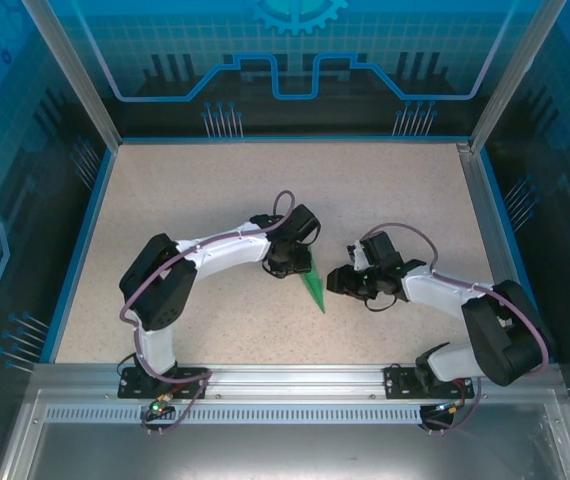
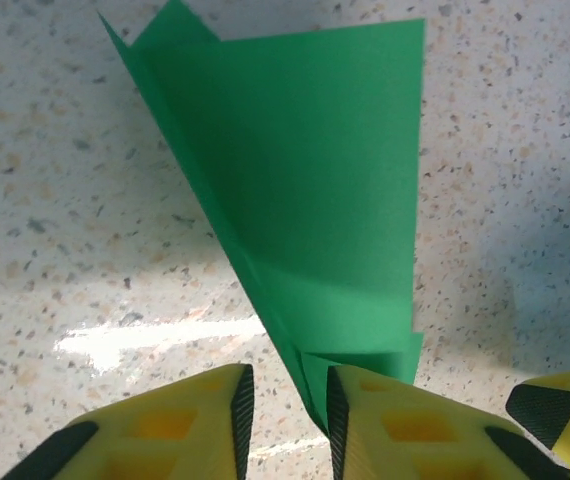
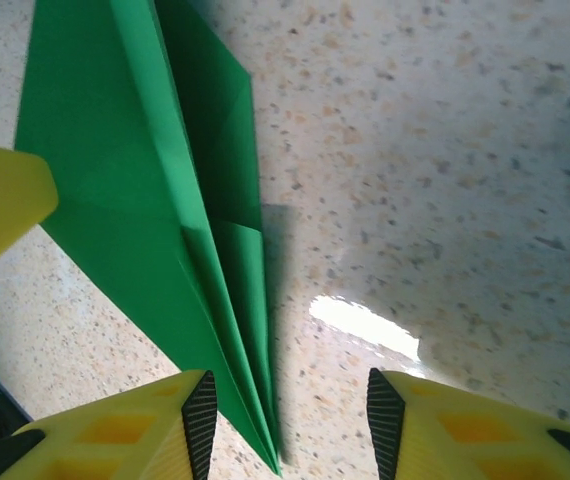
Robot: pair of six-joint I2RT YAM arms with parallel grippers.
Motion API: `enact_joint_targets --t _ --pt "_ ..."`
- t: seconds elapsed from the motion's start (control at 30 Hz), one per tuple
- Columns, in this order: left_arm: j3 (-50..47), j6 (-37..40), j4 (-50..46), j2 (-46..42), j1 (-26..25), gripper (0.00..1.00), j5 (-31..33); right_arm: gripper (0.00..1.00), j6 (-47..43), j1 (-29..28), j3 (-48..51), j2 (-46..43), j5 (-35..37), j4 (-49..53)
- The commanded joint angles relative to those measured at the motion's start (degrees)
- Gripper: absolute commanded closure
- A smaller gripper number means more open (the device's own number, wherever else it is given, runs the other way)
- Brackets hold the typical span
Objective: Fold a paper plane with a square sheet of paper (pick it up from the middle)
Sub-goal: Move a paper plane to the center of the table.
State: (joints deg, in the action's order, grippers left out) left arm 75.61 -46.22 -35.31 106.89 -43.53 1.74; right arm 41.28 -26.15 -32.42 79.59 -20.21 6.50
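The green sheet of paper is folded into a slim pointed paper plane that lies on the table between the two arms, its tip toward the near edge. My left gripper is over its wide back end. In the left wrist view the paper plane runs down between the jaws of the left gripper; its edge rests against the right pad, and bare table shows across the gap. My right gripper stands open beside the tip. The paper plane reaches between the fingers of the right gripper, close to the left pad.
The speckled beige table is bounded by a blue rim and patterned dark blue enclosure walls, with an aluminium rail along the near edge. A yellow finger of the right gripper shows in the left wrist view.
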Motion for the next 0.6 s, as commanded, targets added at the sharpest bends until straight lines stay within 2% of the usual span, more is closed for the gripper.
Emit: enact_joint_targets --t 0.0,0.2,0.57 --pt "-1.73 0.72 -0.07 -2.82 0.59 0.77 0.88 0.52 -0.92 -1.56 -2.61 1.66 -2.03 -1.09" --pt "-4.56 1.08 1.06 -4.09 1.32 0.82 0.43 0.48 -1.47 -2.77 -5.06 5.18 -1.76 -1.19" --pt "-6.66 1.48 2.76 -4.7 1.6 0.8 -0.5 0.45 -2.35 -3.57 -8.63 12.14 -5.11 -3.75"
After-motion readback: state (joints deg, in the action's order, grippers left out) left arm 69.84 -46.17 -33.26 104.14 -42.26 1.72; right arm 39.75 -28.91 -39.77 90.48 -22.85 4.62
